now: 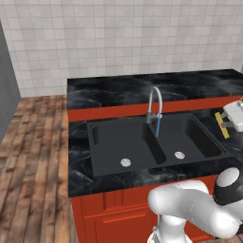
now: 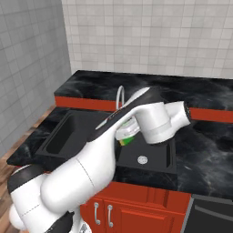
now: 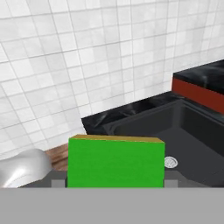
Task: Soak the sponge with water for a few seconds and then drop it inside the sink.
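The two-finger gripper (image 1: 227, 124) pinches the small rectangular yellow sponge with a green layer (image 3: 116, 162), held above the countertop beside the matte black double-basin sink (image 1: 118, 147). From the gripper, the thin light-blue water streak (image 1: 157, 126) lies off to the side, over the divider between basins, so the carry should run that way. The hand view presents the sponge's green face, long axis across the fingers; the left base view shows the stream.

The robot's glossy white arm (image 2: 86, 168) is built of thick, rounded tubular segments. Dark, near-black bands (image 2: 20, 178) ring its joints, one capped by a pale grey dome (image 1: 228, 178). Its boxy white hand (image 1: 235, 112) is smooth-surfaced.
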